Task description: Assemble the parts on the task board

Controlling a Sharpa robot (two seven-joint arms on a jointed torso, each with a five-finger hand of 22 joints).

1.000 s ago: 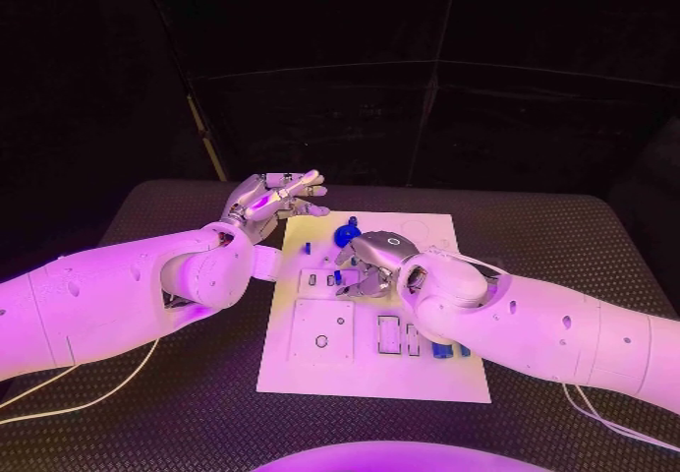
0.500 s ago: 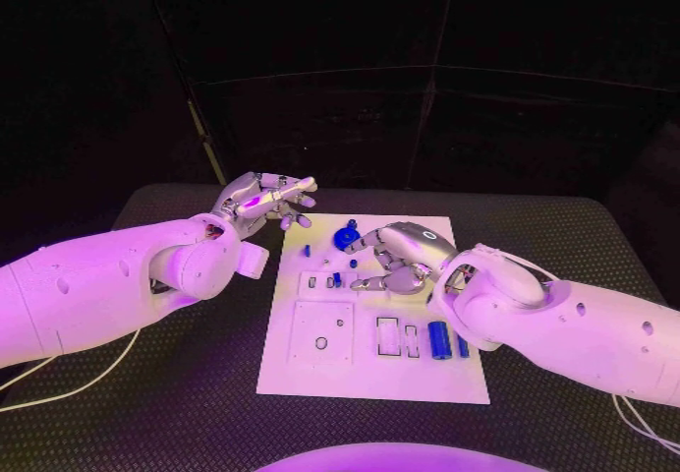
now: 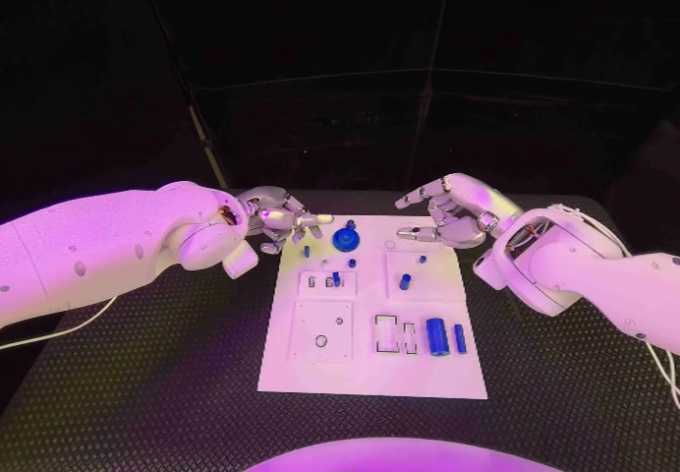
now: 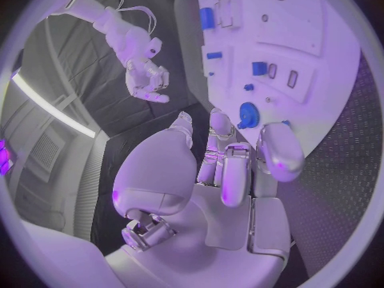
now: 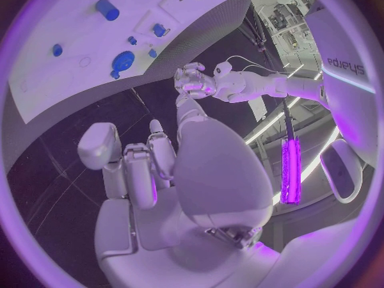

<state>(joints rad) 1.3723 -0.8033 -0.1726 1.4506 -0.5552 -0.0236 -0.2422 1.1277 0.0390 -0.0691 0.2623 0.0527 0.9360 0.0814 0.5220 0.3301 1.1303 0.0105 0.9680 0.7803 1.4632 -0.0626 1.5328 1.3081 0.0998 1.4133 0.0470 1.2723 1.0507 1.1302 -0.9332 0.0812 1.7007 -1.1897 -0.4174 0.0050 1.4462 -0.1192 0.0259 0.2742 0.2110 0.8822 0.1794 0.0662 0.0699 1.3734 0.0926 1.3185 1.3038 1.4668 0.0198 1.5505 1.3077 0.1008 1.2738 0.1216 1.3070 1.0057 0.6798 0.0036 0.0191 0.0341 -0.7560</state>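
Both arms have moved since a second ago: our right robot hand (image 3: 446,218), which was down over the middle of the white board (image 3: 371,374), has lifted off to the board's far right corner, and our left robot hand (image 3: 278,217) has dropped a little to hover just off the far left corner. Going left to right, we find the left robot hand with fingers loosely curled and nothing in them, as its wrist view confirms (image 4: 232,166); just beside its fingertips, toward the board's middle, stands the round blue knob (image 3: 346,237), with a small blue peg (image 3: 305,250) close to it. Further along sits a short blue peg (image 3: 404,281) standing in its raised block, now uncovered, and nearer us the blue cylinder (image 3: 438,337) lies with its long axis pointing away from us, a thinner blue bar (image 3: 459,337) parallel beside it. The right robot hand is empty too, fingers apart and half bent, raised above the worktop (image 3: 567,393). We judge the knob is the likely next piece, and the left robot hand is clearly the nearer one: the knob lies just to its right. The cylinder lies well apart from both, nearer our body.
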